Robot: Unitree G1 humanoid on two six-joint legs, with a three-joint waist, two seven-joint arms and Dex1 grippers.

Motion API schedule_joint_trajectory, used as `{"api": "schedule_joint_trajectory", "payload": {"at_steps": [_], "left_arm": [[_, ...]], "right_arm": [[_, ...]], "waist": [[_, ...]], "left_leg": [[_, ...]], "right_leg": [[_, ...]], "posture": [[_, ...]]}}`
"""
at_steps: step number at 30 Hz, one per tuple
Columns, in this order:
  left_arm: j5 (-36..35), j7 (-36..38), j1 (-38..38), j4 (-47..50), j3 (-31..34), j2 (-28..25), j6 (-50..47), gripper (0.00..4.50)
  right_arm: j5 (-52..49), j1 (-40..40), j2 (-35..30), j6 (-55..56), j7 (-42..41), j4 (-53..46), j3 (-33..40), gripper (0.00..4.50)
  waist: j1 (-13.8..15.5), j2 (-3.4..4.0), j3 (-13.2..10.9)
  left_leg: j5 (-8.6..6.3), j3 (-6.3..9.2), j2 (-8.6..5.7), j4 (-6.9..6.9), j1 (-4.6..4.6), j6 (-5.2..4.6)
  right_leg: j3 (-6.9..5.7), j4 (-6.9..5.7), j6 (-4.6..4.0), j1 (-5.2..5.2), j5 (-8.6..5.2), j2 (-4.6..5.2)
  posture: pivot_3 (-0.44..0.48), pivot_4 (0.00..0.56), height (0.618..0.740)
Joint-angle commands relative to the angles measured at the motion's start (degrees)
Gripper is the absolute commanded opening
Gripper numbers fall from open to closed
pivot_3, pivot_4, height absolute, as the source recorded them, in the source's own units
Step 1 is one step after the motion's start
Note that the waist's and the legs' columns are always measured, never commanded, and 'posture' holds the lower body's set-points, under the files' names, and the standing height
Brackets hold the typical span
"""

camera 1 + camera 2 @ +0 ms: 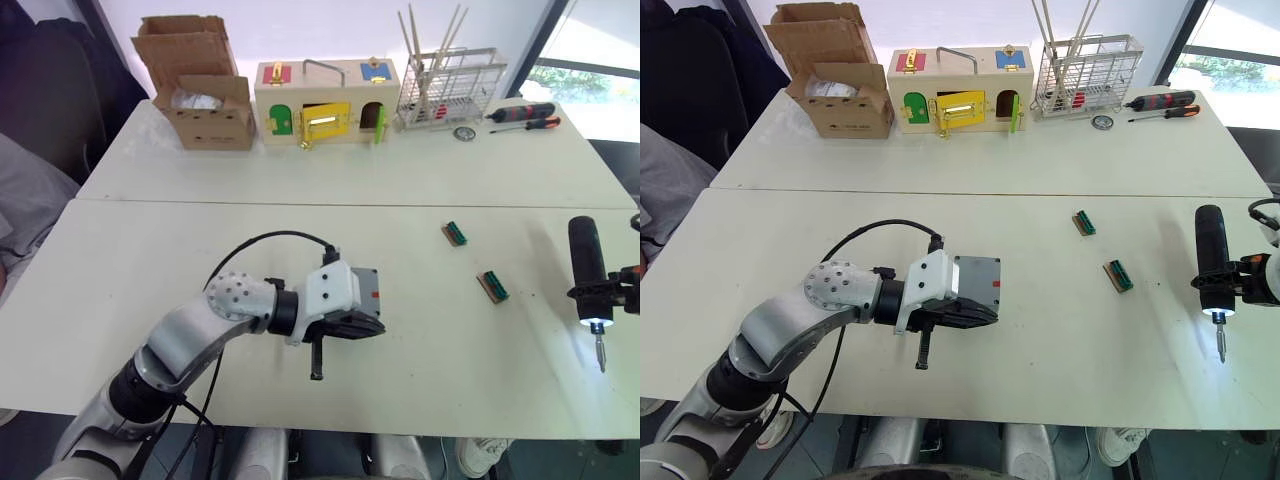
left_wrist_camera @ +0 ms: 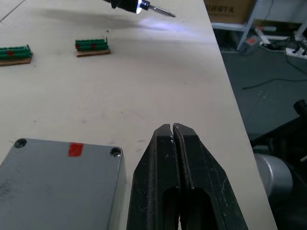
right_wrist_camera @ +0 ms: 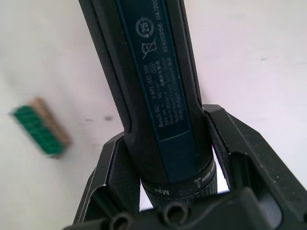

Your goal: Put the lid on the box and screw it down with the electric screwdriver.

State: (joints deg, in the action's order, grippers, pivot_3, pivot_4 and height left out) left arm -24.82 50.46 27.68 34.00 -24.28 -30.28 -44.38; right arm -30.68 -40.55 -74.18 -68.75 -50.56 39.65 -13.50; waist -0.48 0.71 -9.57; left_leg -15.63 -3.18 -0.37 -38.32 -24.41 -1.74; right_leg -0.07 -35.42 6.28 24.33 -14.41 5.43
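The grey box (image 1: 366, 287) stands on the white table in front of me. The lid (image 2: 57, 179) lies flat on top of it, with screw heads in two visible corners and a red mark near one edge. My left gripper (image 2: 171, 126) is shut and empty, lying just beside the box on the side nearer me. Off to the right my right gripper (image 1: 606, 292) is shut on the electric screwdriver (image 1: 587, 258). The tool is held low over the table, its lit tip and bit pointing toward me, well apart from the box.
Two green terminal blocks (image 1: 455, 233) (image 1: 492, 286) lie between the box and the screwdriver. Along the far edge stand a cardboard carton (image 1: 200, 95), a wooden box with coloured doors (image 1: 325, 105), a wire rack (image 1: 450, 85) and hand screwdrivers (image 1: 525, 115).
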Motion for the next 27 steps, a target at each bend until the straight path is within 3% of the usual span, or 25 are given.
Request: {"api": "schedule_joint_trajectory", "payload": {"at_steps": [1,8,10,14,15,18,20,23,27], "left_arm": [[1.1,-0.6,0.4,1.6,-1.0,0.0,1.0,0.00],[-0.6,-4.0,-0.9,1.5,0.6,0.2,-4.1,0.00],[-1.0,-4.9,-0.8,0.6,1.5,0.2,-5.8,0.00],[-3.3,-6.2,-0.4,-0.9,5.4,1.3,-7.6,0.00],[-3.0,-6.7,-0.3,-1.3,5.8,1.3,-7.6,0.00],[-3.0,-7.2,-0.3,-2.2,7.1,1.4,-7.3,0.00],[-4.0,-8.6,-0.4,-3.6,11.1,2.0,-7.2,0.00],[-8.0,-12.0,-1.4,-6.2,22.3,2.9,-9.0,0.00],[-11.0,-13.6,-9.4,-5.8,31.3,1.5,-10.1,0.00]], "right_arm": [[6.5,-6.1,2.1,2.7,-5.0,6.0,-1.5,1.84],[15.6,-13.6,8.7,7.9,-7.2,18.4,-1.4,1.84],[17.8,-13.9,9.6,11.2,-5.9,19.9,-0.6,2.87],[20.4,-13.8,10.4,12.9,-7.5,19.9,0.3,4.26],[20.8,-13.6,10.5,13.6,-7.8,19.7,0.6,4.47],[21.6,-13.9,10.9,14.4,-7.0,19.8,2.4,4.47],[22.0,-14.5,10.4,15.9,-6.8,17.9,4.0,4.47],[19.5,-11.6,8.8,22.2,-6.1,6.6,10.2,4.47],[9.2,7.1,12.1,23.2,-6.7,-23.8,27.4,4.47]], "waist": [[-0.2,0.01,0.0],[-0.1,-0.04,0.0],[-0.1,-0.11,-0.1],[0.0,-0.09,-0.1],[0.0,-0.09,-0.1],[0.0,-0.09,-0.1],[0.0,-0.08,-0.1],[-0.1,-0.05,-0.1],[-0.1,-0.13,0.0]], "left_leg": [[0.00,-0.01,0.00,0.01,0.00,0.00],[0.01,-0.02,-0.02,-0.01,-0.03,0.01],[0.01,0.01,-0.02,-0.03,-0.02,0.01],[-0.03,0.09,-0.01,-0.46,-0.02,-0.05],[-0.07,0.12,-0.01,-0.55,-0.02,-0.10],[-0.11,0.13,-0.05,-0.65,-0.03,-0.17],[-0.11,0.12,-0.06,-0.67,-0.03,-0.16],[-0.09,0.14,-0.06,-0.67,-0.03,-0.13],[-0.09,0.20,0.03,-0.62,-0.01,-0.09]], "right_leg": [[0.01,0.00,0.16,0.00,0.08,0.00],[0.01,-0.02,0.36,-0.01,0.21,0.03],[0.00,-0.04,0.36,-0.06,0.21,0.02],[-0.05,-0.10,0.37,-0.27,0.22,0.02],[-0.07,-0.12,0.37,-0.34,0.22,0.02],[-0.07,-0.10,0.38,-0.40,0.22,0.05],[-0.07,-0.10,0.41,-0.42,0.23,0.07],[-0.08,-0.14,0.43,-0.39,0.25,0.08],[-0.13,-0.33,0.55,-0.33,0.21,0.04]], "posture": [[0.000,0.150,0.731],[0.000,0.150,0.731],[0.000,0.150,0.731],[0.000,0.150,0.731],[0.000,0.150,0.731],[0.000,0.150,0.731],[0.000,0.150,0.731],[0.000,0.150,0.731],[0.000,0.150,0.731]]}}
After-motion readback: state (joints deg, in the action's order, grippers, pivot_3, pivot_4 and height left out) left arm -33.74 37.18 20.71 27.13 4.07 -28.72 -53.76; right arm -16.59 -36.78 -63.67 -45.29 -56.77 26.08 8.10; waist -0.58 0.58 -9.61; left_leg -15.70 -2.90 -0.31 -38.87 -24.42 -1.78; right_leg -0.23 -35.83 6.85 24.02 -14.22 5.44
